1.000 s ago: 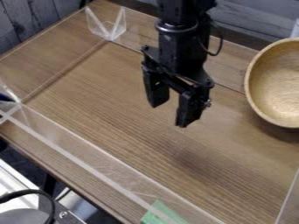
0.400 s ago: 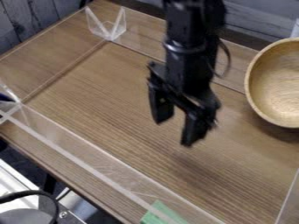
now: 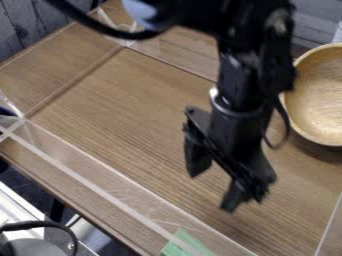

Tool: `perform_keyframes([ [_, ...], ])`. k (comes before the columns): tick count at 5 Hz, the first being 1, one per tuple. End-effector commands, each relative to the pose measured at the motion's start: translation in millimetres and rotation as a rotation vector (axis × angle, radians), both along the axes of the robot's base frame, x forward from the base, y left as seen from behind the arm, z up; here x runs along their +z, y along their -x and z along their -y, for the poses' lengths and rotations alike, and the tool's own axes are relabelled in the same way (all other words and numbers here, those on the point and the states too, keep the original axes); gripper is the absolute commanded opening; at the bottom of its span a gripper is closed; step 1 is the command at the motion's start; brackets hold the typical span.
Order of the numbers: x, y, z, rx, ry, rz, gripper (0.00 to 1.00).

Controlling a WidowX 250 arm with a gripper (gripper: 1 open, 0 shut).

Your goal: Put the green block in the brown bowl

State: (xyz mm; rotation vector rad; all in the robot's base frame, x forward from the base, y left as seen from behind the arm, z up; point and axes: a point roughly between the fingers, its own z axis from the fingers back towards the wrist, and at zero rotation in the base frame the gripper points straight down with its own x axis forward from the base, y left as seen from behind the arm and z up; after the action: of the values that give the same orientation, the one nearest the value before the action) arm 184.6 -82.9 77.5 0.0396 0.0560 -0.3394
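hand (image 3: 222,184) lower in frame now, dropped from upper middle toward the near edge, arm (image 3: 230,50) looming bigger. fingers spread wide, nothing between them, same as a second ago. green block (image 3: 186,243) at bottom edge of view, partly cut off by the frame, lying by the clear plastic barrier (image 3: 100,178); can't tell which side of it, or whether they touch. block hasn't moved, no contact with hand. round tan wooden bowl (image 3: 318,92) at right, also unmoved, partly out of frame, nothing seen in the part that shows, block not in it. bare wood table (image 3: 118,92) between

meaning for the task: still reaching, pick not made, so early stage. shift looks like an approach to the block. next, probably carry on toward the near edge, line up over the block, lower with fingers either side, close, lift, then swing back over to the bowl

risks: a finger could snag the barrier or shove the block out of view; block's height is hard to judge from here, so grip might land shallow
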Motion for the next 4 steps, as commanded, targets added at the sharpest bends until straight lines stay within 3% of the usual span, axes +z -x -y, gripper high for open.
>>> perform_keyframes([
  [1,-7.5,-0.2,29,-0.057,0.065,0.027,1.00],
  [2,-15.7,-7.7,39,-0.063,0.095,0.023,1.00],
  [4,-23.5,-11.8,48,-0.160,0.141,0.029,1.00],
])
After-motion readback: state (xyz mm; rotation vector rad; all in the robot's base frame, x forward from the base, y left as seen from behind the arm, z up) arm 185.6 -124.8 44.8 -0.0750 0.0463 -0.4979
